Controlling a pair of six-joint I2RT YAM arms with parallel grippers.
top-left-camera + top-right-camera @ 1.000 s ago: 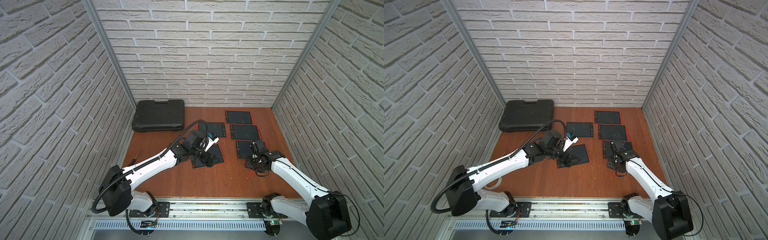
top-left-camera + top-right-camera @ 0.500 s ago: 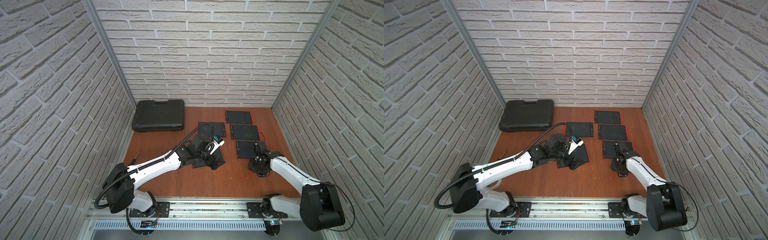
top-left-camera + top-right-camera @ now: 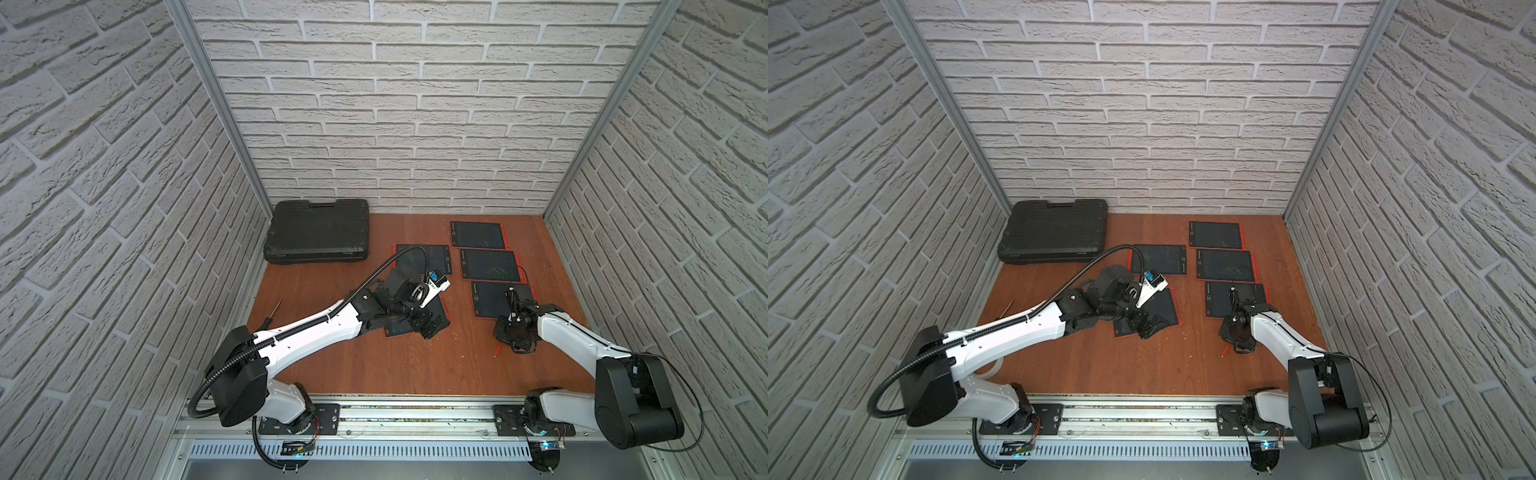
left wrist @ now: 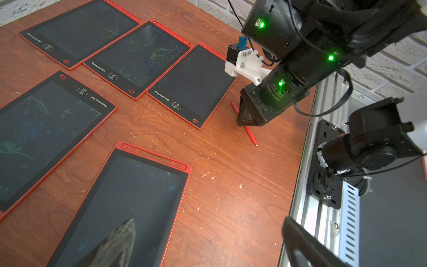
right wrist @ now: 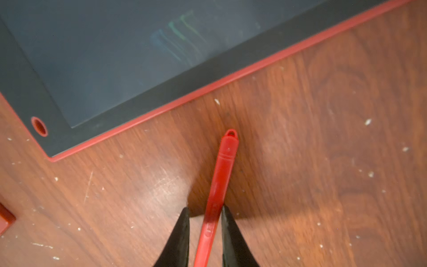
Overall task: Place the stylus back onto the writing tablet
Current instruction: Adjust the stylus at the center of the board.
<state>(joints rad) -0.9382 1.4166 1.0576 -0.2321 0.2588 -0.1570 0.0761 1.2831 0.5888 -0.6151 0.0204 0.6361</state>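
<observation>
Right pincer [image 5: 204,210]: down at the bench [image 5: 323,161], narrowed about the stylus [image 5: 225,161] but not yet clamped. One finger [image 5: 231,231] against the red shaft, with a sliver of wood between the shaft and the other finger.

Stylus: flat on the bench, loop end toward the red rim of the nearest tablet [image 5: 115,46], close to that rim yet apart from it. Stylus tip [image 3: 497,352] clear of the pincer on the side toward the front rail, in both top views.

Same pincer [image 4: 245,122] from the left wrist view: astride the stylus [image 4: 250,136], just beside the tablet [image 4: 191,85].

Left pincer [image 3: 430,328]: spread wide, holding nothing, high over the near edge of a second tablet [image 4: 129,196]. One finger [image 4: 120,238] over that screen, the other [image 4: 300,242] out past the tablet, above the bench edge. No contact with the screen.

Second tablet: screen up, set askew, with a slot [image 4: 154,157] along its short red edge.

Farther back: three more tablets [image 3: 489,266], flat, screens up, faint green scribbles on the dark panels.

Far left corner: black case [image 3: 318,230], closed, against the brick wall.

Left bench edge: thin dark tool [image 3: 272,313], well apart from everything else.
</observation>
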